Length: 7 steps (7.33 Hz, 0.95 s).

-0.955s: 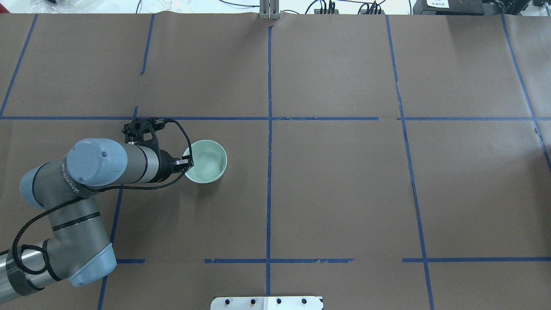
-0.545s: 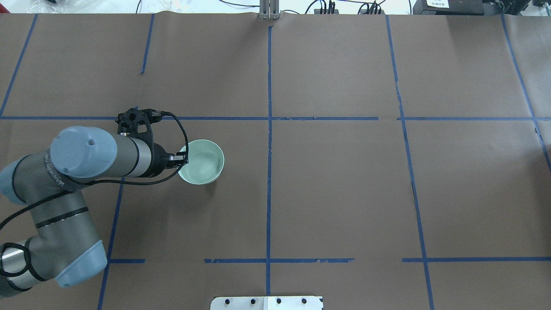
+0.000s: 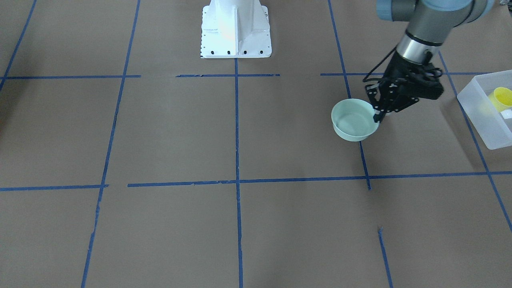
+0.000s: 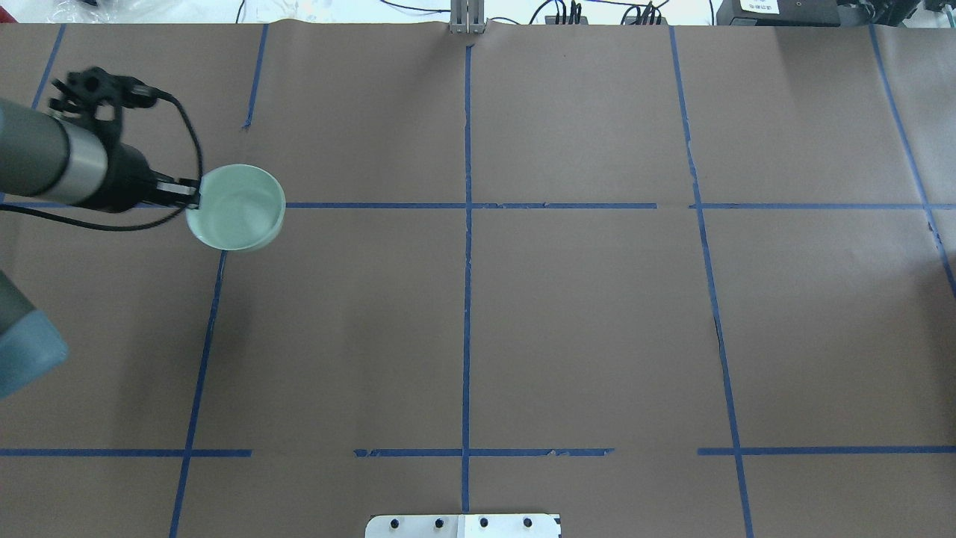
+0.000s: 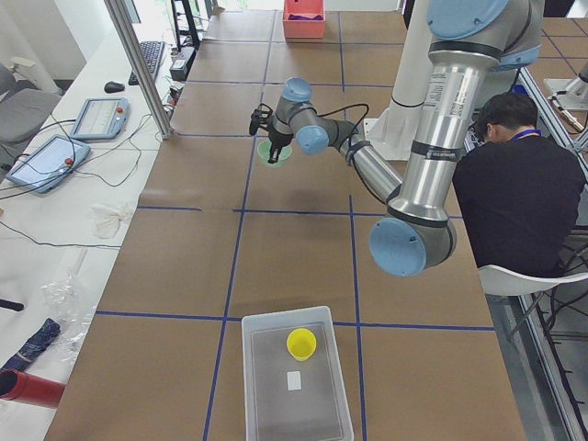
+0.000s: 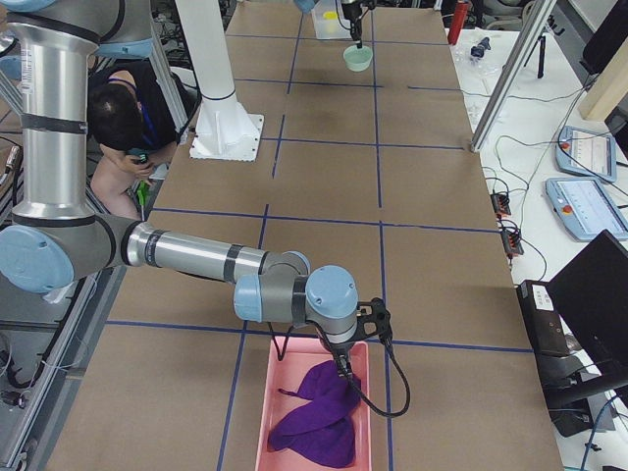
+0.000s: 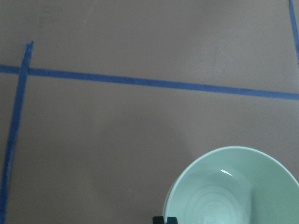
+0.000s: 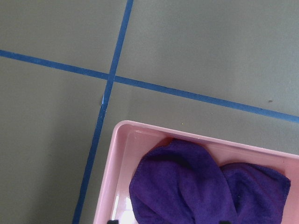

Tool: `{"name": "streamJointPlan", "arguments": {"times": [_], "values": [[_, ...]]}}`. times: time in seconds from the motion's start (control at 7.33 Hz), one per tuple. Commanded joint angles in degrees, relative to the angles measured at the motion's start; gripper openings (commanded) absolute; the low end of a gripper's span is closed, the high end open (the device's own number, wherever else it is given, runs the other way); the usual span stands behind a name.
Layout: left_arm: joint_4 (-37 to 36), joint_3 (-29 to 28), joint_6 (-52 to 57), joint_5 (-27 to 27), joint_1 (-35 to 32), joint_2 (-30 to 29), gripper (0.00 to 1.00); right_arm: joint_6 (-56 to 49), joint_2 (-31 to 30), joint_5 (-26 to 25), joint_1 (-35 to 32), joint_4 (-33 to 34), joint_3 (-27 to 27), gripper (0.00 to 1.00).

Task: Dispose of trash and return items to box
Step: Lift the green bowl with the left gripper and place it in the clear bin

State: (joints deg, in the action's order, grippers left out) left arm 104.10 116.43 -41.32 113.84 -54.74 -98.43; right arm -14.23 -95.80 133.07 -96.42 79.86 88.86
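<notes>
My left gripper (image 4: 193, 196) is shut on the near rim of the pale mint-green bowl (image 4: 237, 209) and holds it upright above the table; it also shows in the front view (image 3: 378, 115) with the bowl (image 3: 353, 121). The bowl is empty in the left wrist view (image 7: 233, 191). The translucent white box (image 3: 479, 116) stands at the table's left end, apart from the bowl, with the yellow cup (image 3: 502, 97) inside; both show in the left side view, box (image 5: 262, 386) and cup (image 5: 301, 344). My right gripper (image 6: 341, 371) is open and empty above a pink tray.
The pink tray (image 8: 122, 140) at the table's right end holds a purple cloth (image 8: 196, 186). The white robot base (image 3: 236, 36) stands at the near middle edge. An operator (image 5: 514, 184) sits beside the base. A small white card (image 5: 288, 379) lies in the box.
My left arm has carried the bowl to the left and farther from the robot, toward the box end. The grip on the rim has closed.
</notes>
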Motion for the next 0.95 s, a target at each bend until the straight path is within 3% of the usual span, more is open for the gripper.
{"name": "streamJointPlan", "arguments": {"times": [0.0,0.41,0.82], "values": [[0.0,-2.0,27.1,6.7,-13.4,6.7,0.0,0.2,0.0,0.0,0.0,0.0,0.0,0.77],[0.5,-15.0,59.3,12.2,-31.9,9.9,0.0,0.3,0.0,0.0,0.0,-0.8,0.0,0.77],[1.7,-27.6,80.5,12.1,-45.6,11.1,0.0,0.5,0.0,0.1,0.0,-2.6,-0.2,0.77]]}}
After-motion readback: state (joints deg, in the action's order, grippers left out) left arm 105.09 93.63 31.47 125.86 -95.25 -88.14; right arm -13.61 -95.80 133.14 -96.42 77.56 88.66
